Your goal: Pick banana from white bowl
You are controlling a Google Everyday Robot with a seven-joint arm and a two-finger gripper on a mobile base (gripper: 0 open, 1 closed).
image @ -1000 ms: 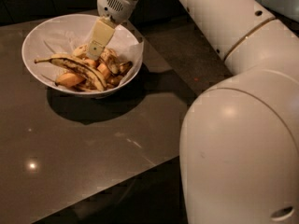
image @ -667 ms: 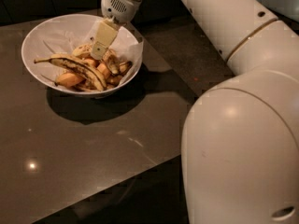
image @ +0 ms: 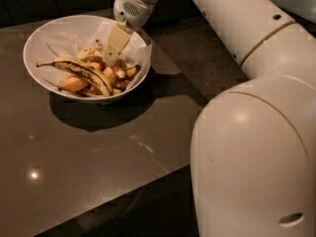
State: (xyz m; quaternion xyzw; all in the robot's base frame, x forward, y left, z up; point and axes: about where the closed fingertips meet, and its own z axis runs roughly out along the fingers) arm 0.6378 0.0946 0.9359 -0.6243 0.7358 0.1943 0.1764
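Now, gripper: the gripper [image: 110, 60] reaches down inside the white bowl [image: 43, 38] from its far right rim, its tip low among the fruit; whether it is open or closed cannot be told from this view.
Banana: the banana [image: 91, 52], plump, pale and speckled, lies toward the back of the bowl, just left of the gripper tip and partly hidden by other fruit.
Neighbours: a slim black-streaked banana [image: 83, 72] lies across the front of the pile, with orange fruit chunks [image: 74, 84] under and beside it.
Bowl: it sits on the dark table [image: 98, 152], near the far right corner.
Step in hand: closing in on the banana to grip it, as I judge it.
Doing it well: the grip should straddle the plump banana across its body, not the streaked one, and go deep enough that the soft skin does not slip; the lift should be straight up so the chunks and the bowl stay put.
Change from a second ago: the gripper has shifted slightly right and lower in the bowl; the bowl and fruit look unmoved.
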